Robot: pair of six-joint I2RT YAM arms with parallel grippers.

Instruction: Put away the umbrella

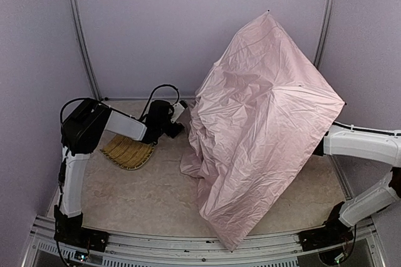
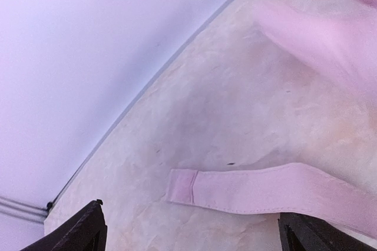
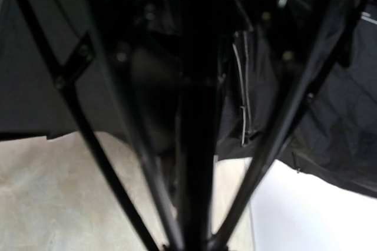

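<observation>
The pale pink umbrella (image 1: 260, 123) stands open and tilted over the right half of the table, its lower edge draped near the front rail. My right arm (image 1: 363, 145) reaches under the canopy, which hides the gripper. The right wrist view shows the black shaft (image 3: 197, 145) and ribs (image 3: 100, 162) running up from the bottom centre; my own fingers do not show there. My left gripper (image 1: 177, 126) is open and empty by the canopy's left edge. The pink strap passes over its right fingertip, and the tab end sticks out between the fingers above the table.
A yellow woven tray (image 1: 128, 151) lies on the table under the left forearm. Lilac walls with metal posts (image 1: 81, 35) close in the back and sides. A metal rail (image 1: 188, 245) runs along the front edge.
</observation>
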